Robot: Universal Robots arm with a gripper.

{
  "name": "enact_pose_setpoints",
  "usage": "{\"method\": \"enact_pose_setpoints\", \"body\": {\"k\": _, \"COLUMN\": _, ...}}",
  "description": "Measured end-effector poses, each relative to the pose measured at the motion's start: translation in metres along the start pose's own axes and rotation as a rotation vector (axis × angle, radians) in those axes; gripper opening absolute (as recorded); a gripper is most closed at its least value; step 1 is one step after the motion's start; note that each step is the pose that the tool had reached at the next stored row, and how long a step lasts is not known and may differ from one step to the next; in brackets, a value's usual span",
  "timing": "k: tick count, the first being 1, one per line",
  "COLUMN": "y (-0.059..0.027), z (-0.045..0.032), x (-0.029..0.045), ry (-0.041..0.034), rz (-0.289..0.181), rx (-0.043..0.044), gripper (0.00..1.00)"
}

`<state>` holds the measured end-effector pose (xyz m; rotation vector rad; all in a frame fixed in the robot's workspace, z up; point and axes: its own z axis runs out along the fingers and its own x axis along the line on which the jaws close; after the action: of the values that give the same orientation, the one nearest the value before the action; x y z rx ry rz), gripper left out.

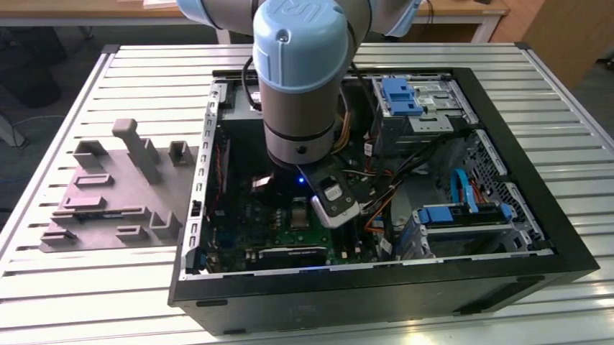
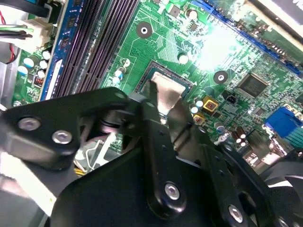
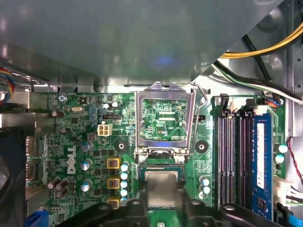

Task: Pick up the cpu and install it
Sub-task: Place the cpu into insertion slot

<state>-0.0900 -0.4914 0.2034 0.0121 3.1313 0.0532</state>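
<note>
We see the black, matte claw [image 2: 163,106] reaching down into the open computer case [image 1: 537,215], its two fingers [image 2: 154,101] closing on the cpu [image 2: 166,92], a small flat square with a pale silvery metal top. The chip sits low over the dark, silver-framed socket [image 2: 189,82] on the glossy green motherboard [image 2: 161,42]; whether it already rests in the socket we cannot tell. In the first wrist view the cpu [image 3: 161,187] lies just beside the socket's hinged metal load plate [image 3: 164,120], which stands flipped open. Long dark memory slots [image 3: 234,158] run alongside. The black case stands on a ribbed, slatted metal tabletop [image 1: 144,65], with a grey moulded tray [image 1: 111,190] near the tabletop's edge at the exterior view's left.
</note>
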Motion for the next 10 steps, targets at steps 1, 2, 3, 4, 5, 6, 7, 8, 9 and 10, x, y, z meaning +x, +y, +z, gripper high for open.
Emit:
{"method": "enact_pose_setpoints", "body": {"k": 1, "y": 0.0000, "z": 0.0000, "x": 0.0000, "ry": -0.0001, "rz": 0.000, "rx": -0.0002, "gripper": 0.38}}
{"method": "enact_pose_setpoints", "body": {"k": 2, "y": 0.0000, "z": 0.0000, "x": 0.0000, "ry": -0.0001, "rz": 0.000, "rx": -0.0003, "gripper": 0.27}}
{"method": "enact_pose_setpoints", "body": {"k": 3, "y": 0.0000, "z": -0.0001, "x": 0.0000, "ry": -0.0001, "rz": 0.000, "rx": -0.0002, "gripper": 0.21}}
{"method": "enact_pose_setpoints", "body": {"k": 4, "y": 0.0000, "z": -0.0002, "x": 0.0000, "ry": 0.0000, "rz": 0.000, "rx": 0.0000, "gripper": 0.21}}
{"method": "enact_pose_setpoints", "body": {"k": 5, "y": 0.0000, "z": -0.0003, "x": 0.0000, "ry": 0.0000, "rz": 0.000, "rx": 0.0000, "gripper": 0.15}}
{"method": "enact_pose_setpoints", "body": {"k": 6, "y": 0.0000, "z": -0.0003, "x": 0.0000, "ry": 0.0000, "rz": 0.000, "rx": 0.0000, "gripper": 0.15}}
{"method": "enact_pose_setpoints", "body": {"k": 7, "y": 0.0000, "z": -0.0004, "x": 0.0000, "ry": 0.0000, "rz": 0.000, "rx": 0.0000, "gripper": 0.11}}
{"method": "enact_pose_setpoints", "body": {"k": 8, "y": 0.0000, "z": -0.0004, "x": 0.0000, "ry": 0.0000, "rz": 0.000, "rx": 0.0000, "gripper": 0.11}}
{"method": "enact_pose_setpoints", "body": {"k": 9, "y": 0.0000, "z": -0.0005, "x": 0.0000, "ry": 0.0000, "rz": 0.000, "rx": 0.0001, "gripper": 0.11}}
{"method": "enact_pose_setpoints", "body": {"k": 10, "y": 0.0000, "z": -0.0005, "x": 0.0000, "ry": 0.0000, "rz": 0.000, "rx": 0.0000, "gripper": 0.11}}
